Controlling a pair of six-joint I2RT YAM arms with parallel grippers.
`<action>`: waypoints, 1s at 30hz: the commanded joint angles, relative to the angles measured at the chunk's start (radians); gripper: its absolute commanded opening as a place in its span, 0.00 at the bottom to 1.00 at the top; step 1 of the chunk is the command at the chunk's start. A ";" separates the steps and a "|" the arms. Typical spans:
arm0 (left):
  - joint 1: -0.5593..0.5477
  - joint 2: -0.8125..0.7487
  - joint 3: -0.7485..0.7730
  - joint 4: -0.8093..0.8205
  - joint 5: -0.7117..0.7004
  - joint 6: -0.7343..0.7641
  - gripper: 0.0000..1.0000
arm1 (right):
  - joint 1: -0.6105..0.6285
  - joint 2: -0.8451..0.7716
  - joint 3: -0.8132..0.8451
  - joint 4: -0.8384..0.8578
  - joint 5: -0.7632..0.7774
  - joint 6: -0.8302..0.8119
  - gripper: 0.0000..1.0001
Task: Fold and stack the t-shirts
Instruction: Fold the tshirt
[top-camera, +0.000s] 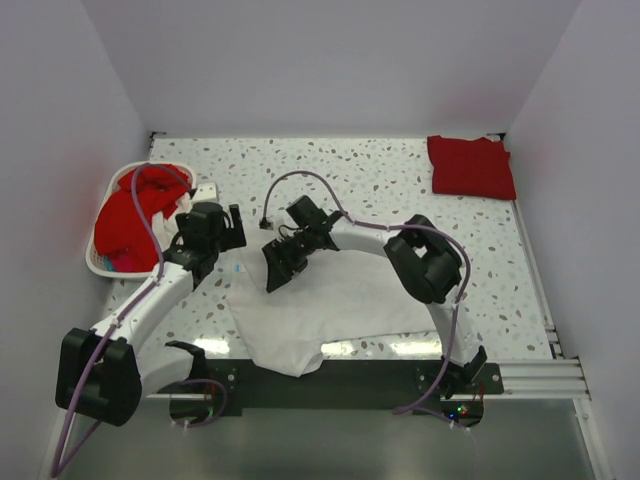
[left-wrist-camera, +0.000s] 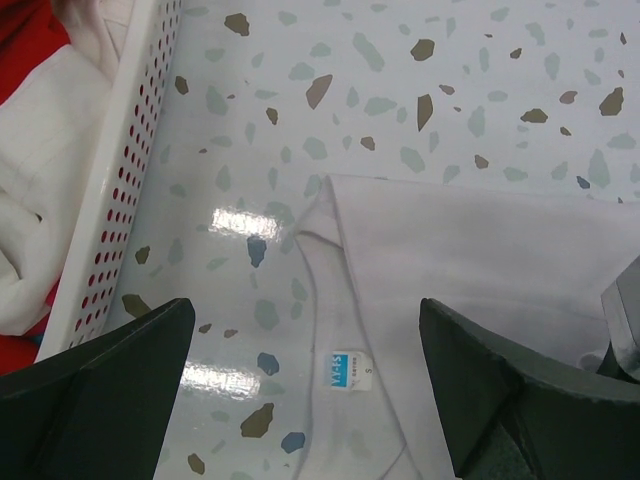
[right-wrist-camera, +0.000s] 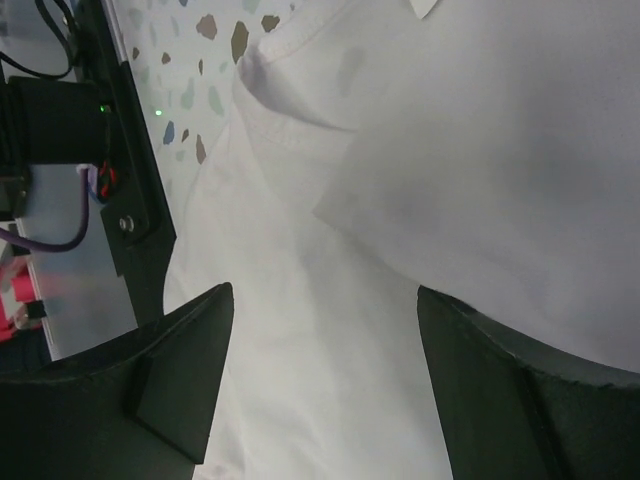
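Speckled table (top-camera: 380, 180): white t-shirt (top-camera: 345, 300) crosswise, neck (top-camera: 238, 272) leftward.

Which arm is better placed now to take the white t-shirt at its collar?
Left, probably. The left tool, open, hangs directly above the collar and blue label of the white t-shirt. The right tool, also open, is over plain cloth with a fold; its view shows the collar edge at the top.

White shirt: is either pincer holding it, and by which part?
Neither. Left pincer is open over the neck label; right pincer is open over the shirt body.
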 joint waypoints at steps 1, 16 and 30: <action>0.006 0.004 0.036 0.018 0.023 -0.014 1.00 | 0.036 -0.136 -0.010 -0.105 0.100 -0.087 0.77; 0.002 0.115 0.056 0.016 0.297 -0.119 0.74 | -0.024 -0.313 -0.076 -0.070 0.536 0.047 0.52; -0.001 0.161 0.038 -0.004 0.253 -0.134 0.78 | -0.025 -0.120 0.071 -0.027 0.647 0.125 0.35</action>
